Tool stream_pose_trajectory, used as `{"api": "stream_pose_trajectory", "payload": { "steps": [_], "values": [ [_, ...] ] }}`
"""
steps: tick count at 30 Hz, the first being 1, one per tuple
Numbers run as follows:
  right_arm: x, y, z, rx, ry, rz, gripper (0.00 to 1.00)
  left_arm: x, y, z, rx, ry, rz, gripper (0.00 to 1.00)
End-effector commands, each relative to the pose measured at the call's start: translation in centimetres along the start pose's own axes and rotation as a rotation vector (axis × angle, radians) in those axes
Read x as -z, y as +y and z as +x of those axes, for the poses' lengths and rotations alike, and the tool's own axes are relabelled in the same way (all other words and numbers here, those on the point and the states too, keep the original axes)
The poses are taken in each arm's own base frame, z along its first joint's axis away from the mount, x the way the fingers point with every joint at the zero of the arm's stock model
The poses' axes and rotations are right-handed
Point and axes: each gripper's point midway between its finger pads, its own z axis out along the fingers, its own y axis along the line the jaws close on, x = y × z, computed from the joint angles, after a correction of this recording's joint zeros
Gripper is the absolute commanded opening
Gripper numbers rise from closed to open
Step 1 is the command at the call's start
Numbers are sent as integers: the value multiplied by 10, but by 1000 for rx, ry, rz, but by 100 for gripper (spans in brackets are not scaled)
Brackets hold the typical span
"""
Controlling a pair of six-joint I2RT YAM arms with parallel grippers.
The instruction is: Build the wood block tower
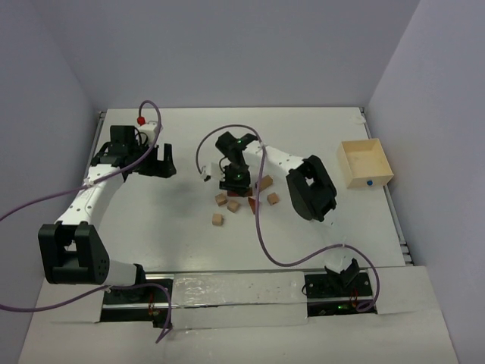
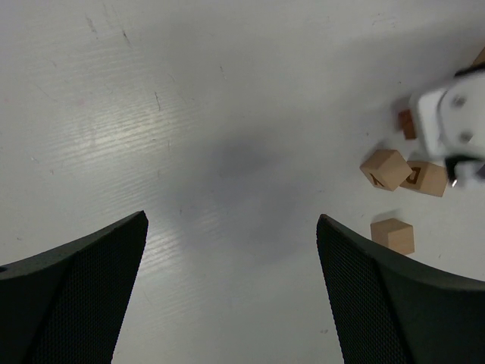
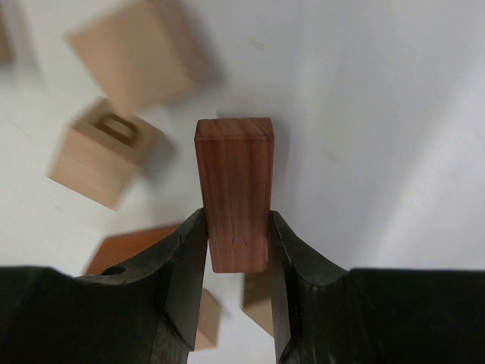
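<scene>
The right claw (image 3: 236,236) is clamped on a reddish-brown block (image 3: 233,182). Its two dark fingers press the block's long sides, and most of the block sticks out past the fingertips. From the wrist view I cannot tell whether the block's free end touches the worktop (image 1: 318,136) or hangs just over it.

From above, this claw is over the middle of the worktop, a little right of centre, right among the loose pieces. The tan blocks (image 1: 233,205) lie scattered around it, each flat on the surface and apart from its neighbours. Two are just right of the claw, two are just near of it, and one is a bit nearer and further left. One of them, the lettered block (image 3: 102,155), has a shape cut into one of its side faces and sits just left of the held block. A second reddish-brown piece (image 1: 252,203) lies on the worktop on the near side of the claw, close to the tan ones.

The left claw (image 2: 233,220) has its fingers spread wide apart with only bare worktop between them. It hangs over the left part of the worktop, towards the far side, well apart from the cluster, and some of the blocks show at the right edge of its own camera's view.

A pale wooden box (image 1: 364,161) with a blue dot (image 1: 368,183) on its near wall stands at the right edge of the worktop, well away from the blocks.
</scene>
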Motion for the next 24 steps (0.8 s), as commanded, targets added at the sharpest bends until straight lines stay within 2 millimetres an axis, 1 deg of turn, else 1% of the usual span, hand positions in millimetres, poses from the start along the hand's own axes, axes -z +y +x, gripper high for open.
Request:
{"api": "stream_pose_trajectory", "payload": {
  "steps": [1, 4, 6, 7, 9, 13, 14, 17, 19, 21, 23, 24],
  "values": [
    [66, -75, 13, -117, -82, 205, 0, 11, -6, -14, -2, -46, 24, 99],
    [93, -124, 39, -154, -79, 329, 0, 9, -6, -12, 1, -43, 28, 99],
    [99, -144, 59, -159, -46, 380, 0, 7, -5, -11, 5, -39, 28, 99],
    [95, -149, 68, -164, -20, 391, 0, 6, -5, -12, 6, -40, 28, 99],
    [88, -153, 84, -174, 13, 386, 0, 5, -5, -11, 7, -38, 31, 99],
    [65, -144, 102, -160, 81, 352, 0, 4, -3, -10, 4, -34, 18, 99],
    [65, -144, 103, -158, 85, 354, 0, 5, -2, -10, 2, -35, 16, 99],
    [47, -131, 114, -177, 122, 292, 0, 6, -1, -8, -3, -35, 10, 99],
    [43, -124, 116, -182, 128, 270, 0, 8, -1, -8, -5, -38, 5, 99],
    [37, -111, 119, -182, 133, 242, 0, 8, 0, -6, -7, -38, -2, 99],
    [34, -101, 117, -177, 125, 231, 0, 7, 0, -6, -5, -39, -2, 99],
    [33, -92, 116, -174, 123, 221, 0, 7, 0, -5, -3, -39, 0, 99]
  ]
}}
